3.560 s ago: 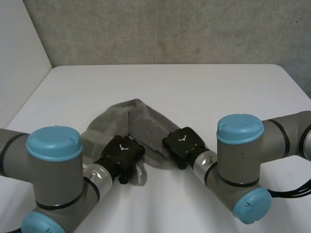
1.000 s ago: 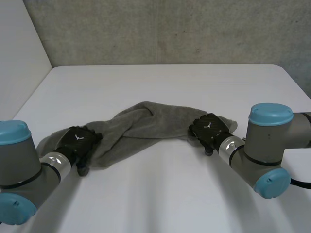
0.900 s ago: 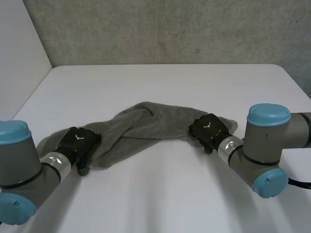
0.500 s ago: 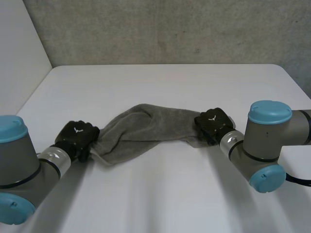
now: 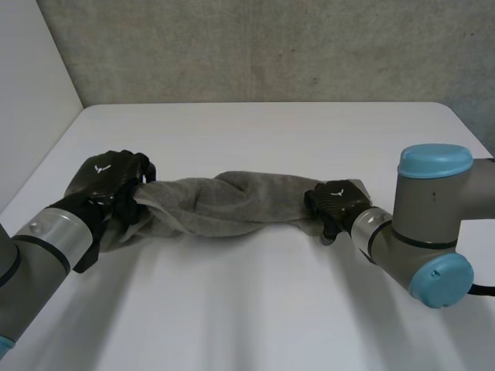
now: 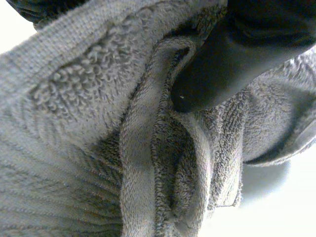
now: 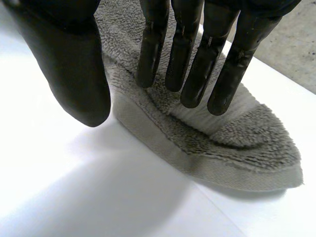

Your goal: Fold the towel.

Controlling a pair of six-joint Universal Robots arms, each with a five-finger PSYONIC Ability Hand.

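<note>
At the left side of the white table (image 5: 263,309), the left hand (image 5: 107,179) is curled tight round the left end of the towel (image 5: 232,202). Its wrist view shows a dark finger (image 6: 217,74) dug into bunched, doubled-over pile, so this hand has a firm hold on a gathered wad, not on a clean corner. From there the towel runs rightward as one long, loosely twisted roll, its long axis lying straight across the table from one hand to the other. The left end seems carried a little higher than the rest, and whether the middle rests on the table or hangs just above it cannot be told. At the right end sits the right hand (image 5: 334,202), low on the table. In its wrist view the fingers (image 7: 190,59) are straight and laid flat on top of the cloth, while the thumb (image 7: 74,74) stands apart over bare table and touches no towel, so this hand presses the end down and does not pinch it. A flat hemmed corner (image 7: 247,168) juts out just past those fingertips. The coming move, as I judge it, turns on this line: only the left end is firmly in hand, the twist lies between them, and the roll must be opened flat across its short axis before any fold can be made.
</note>
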